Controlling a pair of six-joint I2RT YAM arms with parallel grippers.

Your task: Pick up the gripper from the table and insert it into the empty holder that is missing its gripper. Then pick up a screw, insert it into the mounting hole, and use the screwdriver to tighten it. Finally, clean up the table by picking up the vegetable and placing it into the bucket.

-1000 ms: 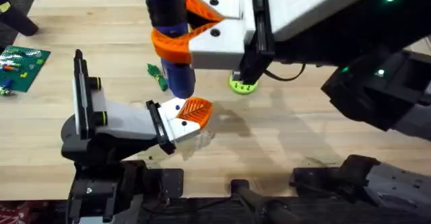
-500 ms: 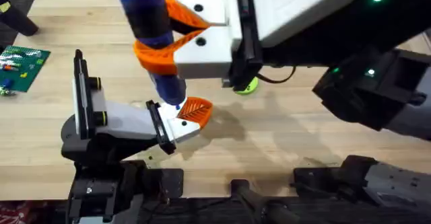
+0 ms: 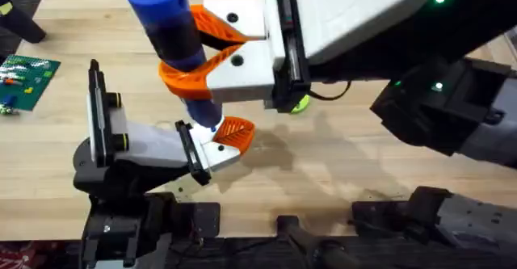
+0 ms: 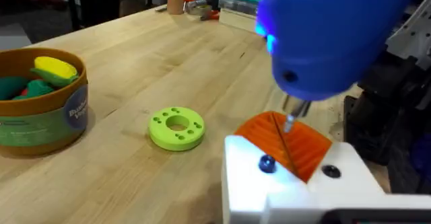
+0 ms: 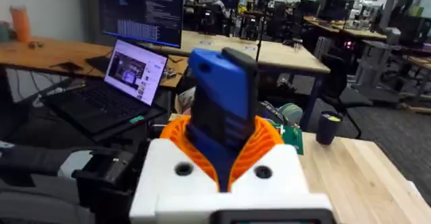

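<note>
Leftward now, right fingers (image 3: 187, 49) grip the screwdriver (image 3: 171, 28), hiding the vegetable; left fingers shut.

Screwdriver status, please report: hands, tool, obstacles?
Right hand shut on screwdriver. Bit just above gripper seated in holder, beside the screw. Left hand: shut. Nothing blocking.

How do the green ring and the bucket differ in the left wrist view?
The green ring is bright lime, flat and low, with small holes around a centre hole. The bucket is olive-walled with a yellowish rim, taller and wider, and holds colourful toy pieces. Both are round and rest on the wooden table, apart from each other.
</note>
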